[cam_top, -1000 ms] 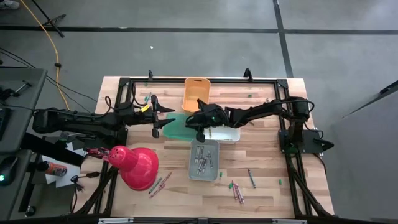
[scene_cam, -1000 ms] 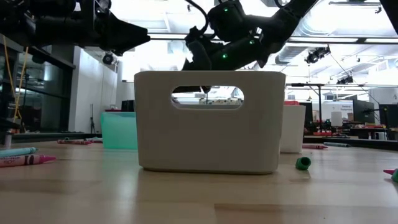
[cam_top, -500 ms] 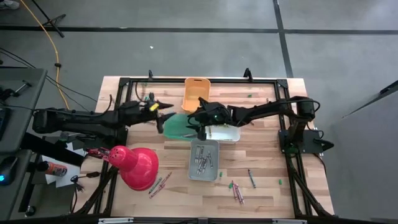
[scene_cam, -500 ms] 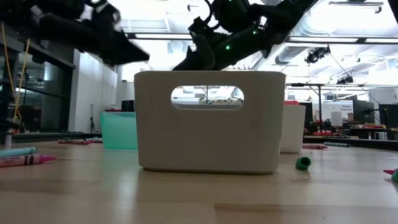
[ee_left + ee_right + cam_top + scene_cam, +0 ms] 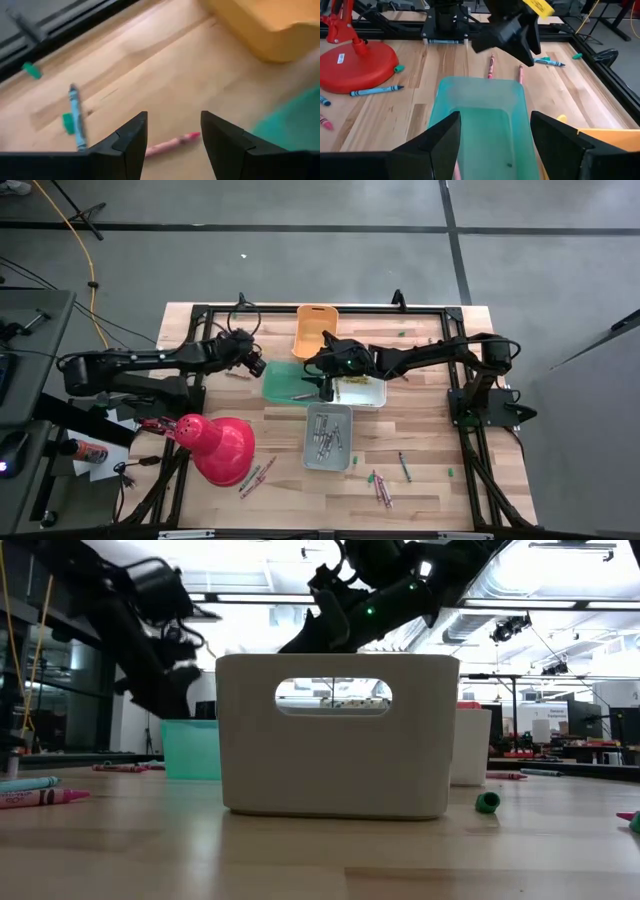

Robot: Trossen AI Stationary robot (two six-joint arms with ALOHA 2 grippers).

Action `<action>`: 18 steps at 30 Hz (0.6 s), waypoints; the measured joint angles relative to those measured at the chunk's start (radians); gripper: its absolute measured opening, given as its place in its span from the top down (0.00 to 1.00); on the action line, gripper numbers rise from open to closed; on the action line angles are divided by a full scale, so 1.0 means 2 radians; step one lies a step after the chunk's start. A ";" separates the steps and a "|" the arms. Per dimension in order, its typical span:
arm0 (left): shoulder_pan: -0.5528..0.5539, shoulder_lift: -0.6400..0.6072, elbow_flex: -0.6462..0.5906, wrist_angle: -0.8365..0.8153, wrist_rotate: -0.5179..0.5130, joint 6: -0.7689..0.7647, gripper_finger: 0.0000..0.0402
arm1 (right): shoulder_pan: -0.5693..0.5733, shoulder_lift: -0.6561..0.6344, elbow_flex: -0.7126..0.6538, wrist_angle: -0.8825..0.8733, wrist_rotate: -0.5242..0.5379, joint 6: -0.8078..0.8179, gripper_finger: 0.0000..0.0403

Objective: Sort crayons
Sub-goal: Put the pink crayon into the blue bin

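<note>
1. The left hand [image 5: 172, 132] hangs open over a pink crayon [image 5: 172, 142] on the tabletop [image 5: 150, 75], beside the teal bin [image 5: 285, 383]; it looks like a pick-up in the making.
2. It needs to drop straight down and straddle that thin waxy stick.
3. The right hand [image 5: 492, 145] is spread empty above the smooth translucent teal bin.
4. More crayons [image 5: 382, 485] lie scattered on pale wood.

Low view: the grey bin [image 5: 337, 745] hides most of the surface behind it. Left wrist view: teal bin [image 5: 292, 122] and orange bin [image 5: 270, 20] blurred, cut off at edge.
</note>
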 joint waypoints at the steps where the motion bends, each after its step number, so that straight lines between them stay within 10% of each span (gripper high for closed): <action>1: 0.008 0.009 0.000 0.001 0.000 0.000 0.58 | 0.000 0.000 0.000 -0.001 0.000 0.000 0.42; 18: 0.093 0.163 0.196 -0.293 0.134 0.172 0.58 | 0.000 -0.008 0.000 -0.025 0.000 -0.023 0.42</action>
